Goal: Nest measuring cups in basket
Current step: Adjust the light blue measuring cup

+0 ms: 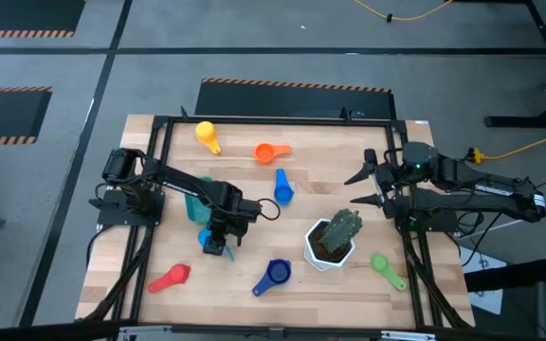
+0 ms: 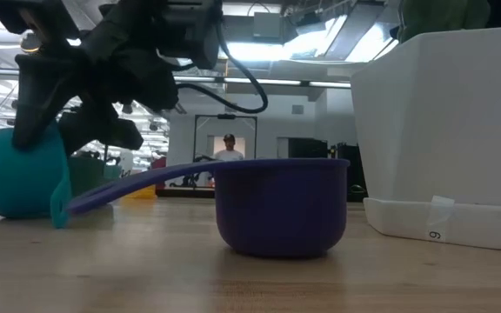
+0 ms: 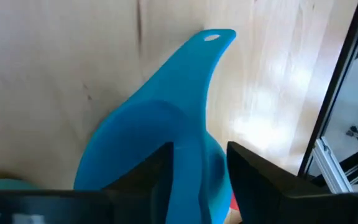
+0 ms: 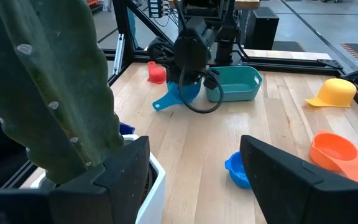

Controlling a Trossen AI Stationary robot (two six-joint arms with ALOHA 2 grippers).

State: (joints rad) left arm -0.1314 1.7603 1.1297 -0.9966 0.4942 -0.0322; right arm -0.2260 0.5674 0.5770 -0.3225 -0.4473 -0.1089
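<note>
**Light-blue cup between the left fingers beside the basket**

Fingers of the left gripper (image 1: 216, 239) close on the wall of a light-blue measuring cup (image 3: 160, 124), one finger inside the bowl and one outside, its handle pointing away over the wood. That cup sits just beside the teal basket (image 4: 238, 84), which lies under the left arm near the table's left side. No cup shows inside the basket in the right wrist view, though part of its interior is hidden.

Other cups lie scattered: a yellow cup (image 1: 207, 135) and an orange cup (image 1: 267, 151) near the far edge, a blue cup (image 1: 282, 188) mid-table, a dark blue cup (image 1: 273, 276) and a red cup (image 1: 172, 277) near the front, and a green cup (image 1: 386, 268) at the front right. A white hexagonal pot (image 1: 330, 246) holding a cactus stands right of centre.

Over the table's right edge, the right gripper (image 1: 370, 187) hangs with its jaws spread wide and empty.

Light butcher-block wood forms the table (image 1: 254, 227), framed by black rails. In the low view, a person (image 2: 228, 149) stands far back in the bright room.
</note>
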